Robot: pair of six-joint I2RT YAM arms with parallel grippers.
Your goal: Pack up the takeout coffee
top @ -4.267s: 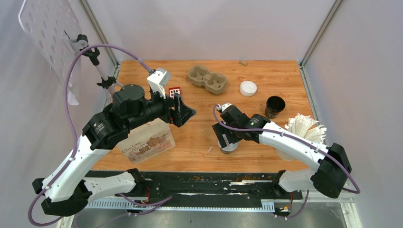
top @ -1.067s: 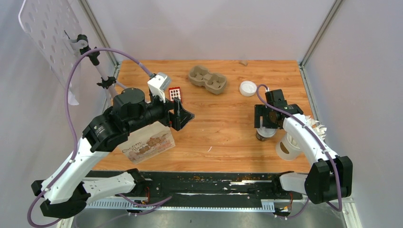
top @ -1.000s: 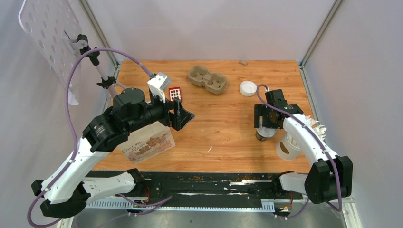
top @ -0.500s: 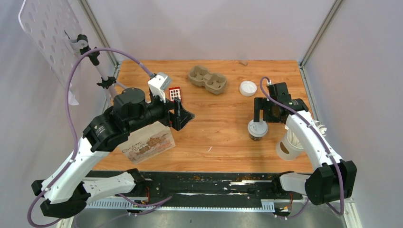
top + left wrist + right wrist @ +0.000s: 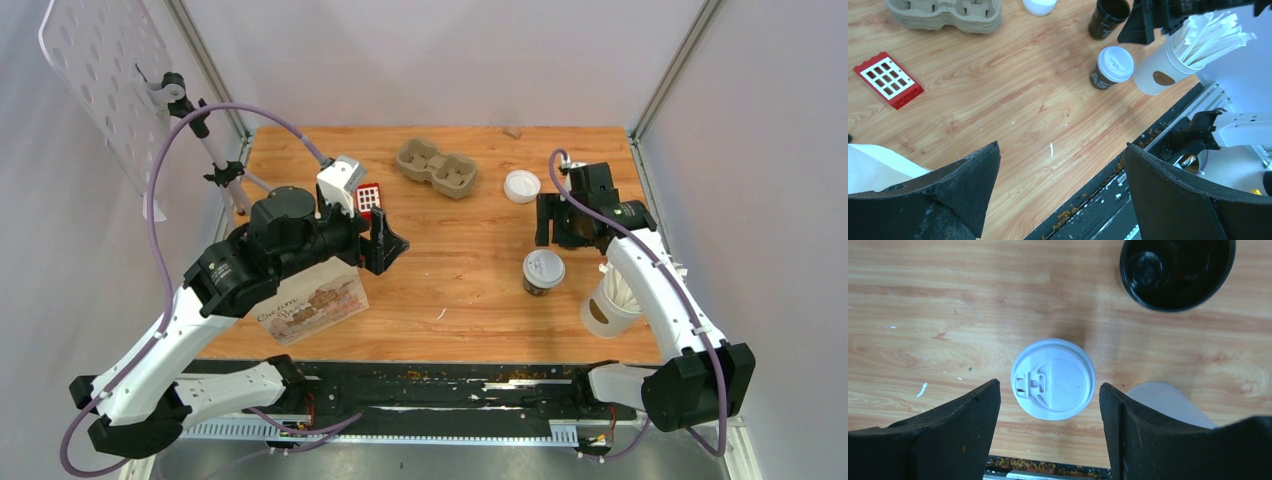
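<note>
A lidded takeout coffee cup [image 5: 543, 272] stands upright on the table; it also shows in the left wrist view [image 5: 1111, 67] and from above in the right wrist view [image 5: 1053, 379]. My right gripper [image 5: 556, 225] is open and empty, above and just behind this cup [image 5: 1049, 385], not touching it. A second dark cup [image 5: 1178, 272] stands open without a lid behind it [image 5: 1111, 17]; my right arm hides it in the top view. A loose white lid [image 5: 521, 186] lies farther back. My left gripper [image 5: 385, 240] is open and empty over the table's middle left [image 5: 1062, 146].
A grey-brown pulp cup tray [image 5: 436, 168] sits at the back centre. A white holder of white sticks [image 5: 612, 300] stands right of the lidded cup. A printed paper bag [image 5: 310, 300] is under my left arm. A red grid block [image 5: 368, 194] lies nearby.
My right gripper carried the lidded cup from the front middle to the right, set it down, opened and drew up and back from it. My left arm barely shifted.
</note>
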